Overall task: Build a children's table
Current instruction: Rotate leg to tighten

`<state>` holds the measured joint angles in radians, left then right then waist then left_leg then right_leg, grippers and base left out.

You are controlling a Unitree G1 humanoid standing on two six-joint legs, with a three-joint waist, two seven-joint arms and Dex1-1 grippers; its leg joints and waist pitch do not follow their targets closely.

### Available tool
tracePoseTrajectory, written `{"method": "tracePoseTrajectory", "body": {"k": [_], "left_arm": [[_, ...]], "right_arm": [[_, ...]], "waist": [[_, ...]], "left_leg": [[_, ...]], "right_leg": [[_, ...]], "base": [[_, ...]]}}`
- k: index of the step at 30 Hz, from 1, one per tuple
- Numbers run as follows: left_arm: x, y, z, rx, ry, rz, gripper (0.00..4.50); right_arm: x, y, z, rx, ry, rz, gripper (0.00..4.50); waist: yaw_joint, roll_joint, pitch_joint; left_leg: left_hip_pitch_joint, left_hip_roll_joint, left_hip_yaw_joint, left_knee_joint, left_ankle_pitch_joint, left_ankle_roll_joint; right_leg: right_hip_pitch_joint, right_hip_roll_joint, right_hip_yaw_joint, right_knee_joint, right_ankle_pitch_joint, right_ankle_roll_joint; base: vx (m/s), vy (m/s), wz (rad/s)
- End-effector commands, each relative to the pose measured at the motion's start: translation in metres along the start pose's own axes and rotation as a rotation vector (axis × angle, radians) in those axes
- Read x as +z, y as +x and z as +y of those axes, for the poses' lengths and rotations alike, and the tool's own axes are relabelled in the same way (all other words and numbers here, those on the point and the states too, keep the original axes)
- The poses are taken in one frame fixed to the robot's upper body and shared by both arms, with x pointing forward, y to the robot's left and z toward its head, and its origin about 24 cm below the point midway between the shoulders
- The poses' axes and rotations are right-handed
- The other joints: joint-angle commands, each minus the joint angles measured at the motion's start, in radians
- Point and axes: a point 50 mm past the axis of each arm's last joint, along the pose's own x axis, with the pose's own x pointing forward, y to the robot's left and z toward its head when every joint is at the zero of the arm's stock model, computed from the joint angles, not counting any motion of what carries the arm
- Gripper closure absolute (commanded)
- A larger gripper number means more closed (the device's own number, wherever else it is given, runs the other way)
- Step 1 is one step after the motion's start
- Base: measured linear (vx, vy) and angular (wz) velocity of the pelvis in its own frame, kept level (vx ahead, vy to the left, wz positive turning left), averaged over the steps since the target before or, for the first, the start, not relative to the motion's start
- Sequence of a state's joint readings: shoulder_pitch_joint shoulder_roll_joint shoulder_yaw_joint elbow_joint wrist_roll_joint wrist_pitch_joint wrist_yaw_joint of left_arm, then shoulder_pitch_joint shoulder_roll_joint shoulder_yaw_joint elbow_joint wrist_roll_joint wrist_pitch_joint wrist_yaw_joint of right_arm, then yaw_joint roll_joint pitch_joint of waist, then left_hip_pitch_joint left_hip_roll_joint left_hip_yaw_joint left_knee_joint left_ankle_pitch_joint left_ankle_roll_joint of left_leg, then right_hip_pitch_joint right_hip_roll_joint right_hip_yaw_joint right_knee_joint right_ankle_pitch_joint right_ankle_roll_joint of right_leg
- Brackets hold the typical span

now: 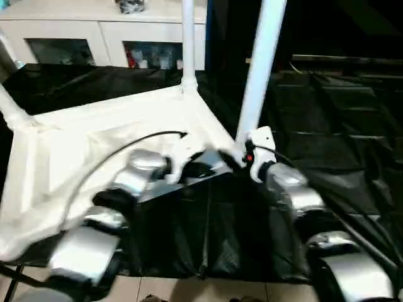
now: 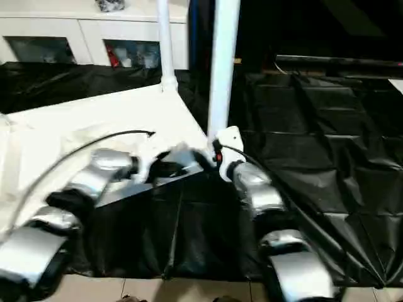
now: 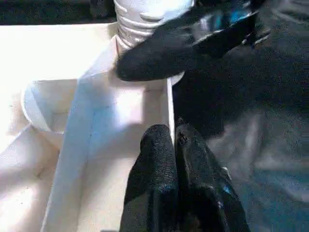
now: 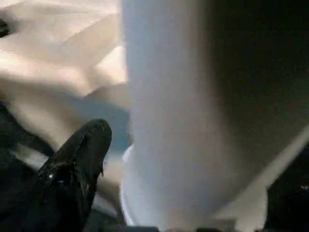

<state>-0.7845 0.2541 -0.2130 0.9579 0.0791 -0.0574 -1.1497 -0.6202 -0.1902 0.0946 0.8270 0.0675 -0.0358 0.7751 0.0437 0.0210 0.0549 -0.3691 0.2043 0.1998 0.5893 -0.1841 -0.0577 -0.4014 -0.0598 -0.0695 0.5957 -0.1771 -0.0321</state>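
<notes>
Lying upside down on black sheeting over the desk (image 2: pixel 327 163) — tabletop (image 1: pixel 94 151), ribbed underside up. Standing in its corner sockets — far leg (image 1: pixel 187 38), near leg (image 1: pixel 259 69). Left gripper (image 3: pixel 176 145) pressed shut, empty, over the rim by the near socket. Right gripper (image 1: pixel 242 156) at the near leg's base, open.

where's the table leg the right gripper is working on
In the left eye view the leg stands upright at the tabletop's near right corner, right beside the right gripper.
</notes>
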Motion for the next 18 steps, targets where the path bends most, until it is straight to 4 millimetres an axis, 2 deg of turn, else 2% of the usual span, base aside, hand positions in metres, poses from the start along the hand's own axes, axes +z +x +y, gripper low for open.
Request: {"method": "tracePoseTrajectory", "body": {"k": [1,2,3,4,6,8,10,13,14,18], "left_arm": [[0.008,0.004,-0.006,-0.092,0.06,-0.016,4.5],[0.007,0.001,-0.005,-0.105,0.066,-0.008,4.5],[0.004,-0.006,-0.005,-0.134,0.073,0.006,4.5],[0.004,-0.007,-0.005,-0.138,0.074,0.009,4.5],[0.0,-0.015,-0.006,-0.203,0.085,0.028,4.5],[-0.001,-0.017,-0.007,-0.217,0.088,0.036,4.5],[-0.003,-0.021,-0.007,-0.236,0.094,0.056,4.5],[-0.003,-0.021,-0.007,-0.242,0.097,0.059,4.5],[-0.003,-0.022,-0.007,-0.249,0.099,0.061,4.5],[-0.003,-0.024,-0.008,-0.265,0.094,0.059,4.5]], "right_arm": [[0.001,0.004,0.015,0.16,-0.032,0.016,0.35],[0.0,0.0,0.017,0.215,-0.039,0.021,0.35],[-0.001,-0.008,0.021,0.33,-0.05,0.039,0.35],[-0.001,-0.01,0.022,0.346,-0.053,0.043,0.35],[-0.002,-0.021,0.027,0.498,-0.064,0.087,0.35],[-0.002,-0.023,0.027,0.528,-0.068,0.098,0.35],[-0.002,-0.026,0.028,0.581,-0.068,0.119,0.51],[-0.002,-0.027,0.029,0.6,-0.059,0.126,0.7],[-0.002,-0.027,0.029,0.613,-0.05,0.132,0.76],[-0.001,-0.028,0.032,0.639,-0.019,0.134,1.15]], "waist": [[0.006,0.002,-0.069],[0.006,-0.004,-0.069],[0.011,-0.001,-0.067],[0.012,-0.002,-0.066],[0.018,-0.01,-0.065],[0.025,-0.005,-0.065],[0.026,-0.011,-0.065],[0.03,-0.009,-0.066],[0.03,-0.015,-0.066],[0.039,-0.006,-0.069]], "left_leg": [[0.012,0.036,-0.016,-0.06,-0.189,0.088],[0.012,0.037,-0.015,-0.061,-0.187,0.086],[0.015,0.036,-0.016,-0.061,-0.192,0.085],[0.015,0.037,-0.016,-0.062,-0.198,0.086],[0.017,0.039,-0.016,-0.064,-0.203,0.081],[0.019,0.041,-0.016,-0.064,-0.204,0.078],[0.018,0.042,-0.016,-0.065,-0.201,0.068],[0.019,0.041,-0.017,-0.064,-0.186,0.061],[0.019,0.04,-0.016,-0.064,-0.183,0.062],[0.019,0.041,-0.017,-0.063,-0.156,0.066]], "right_leg": [[0.059,-0.083,0.047,-0.063,-0.131,-0.252],[0.058,-0.084,0.048,-0.063,-0.137,-0.252],[0.057,-0.083,0.047,-0.067,-0.161,-0.246],[0.057,-0.082,0.047,-0.068,-0.175,-0.242],[0.054,-0.083,0.049,-0.069,-0.206,-0.234],[0.051,-0.086,0.05,-0.07,-0.217,-0.231],[0.05,-0.087,0.05,-0.069,-0.225,-0.23],[0.049,-0.088,0.05,-0.068,-0.224,-0.227],[0.05,-0.087,0.05,-0.068,-0.223,-0.226],[0.05,-0.086,0.05,-0.062,-0.179,-0.229]], "base": [[0.0,0.0,0.0],[0.0,0.0,0.0],[0.0,0.0,0.0],[0.0,0.0,0.0],[0.0,0.0,0.0],[0.0,0.0,0.0],[0.0,0.0,0.0],[0.0,0.0,0.0],[0.0,0.0,0.0],[0.0,0.0,0.0]]}}
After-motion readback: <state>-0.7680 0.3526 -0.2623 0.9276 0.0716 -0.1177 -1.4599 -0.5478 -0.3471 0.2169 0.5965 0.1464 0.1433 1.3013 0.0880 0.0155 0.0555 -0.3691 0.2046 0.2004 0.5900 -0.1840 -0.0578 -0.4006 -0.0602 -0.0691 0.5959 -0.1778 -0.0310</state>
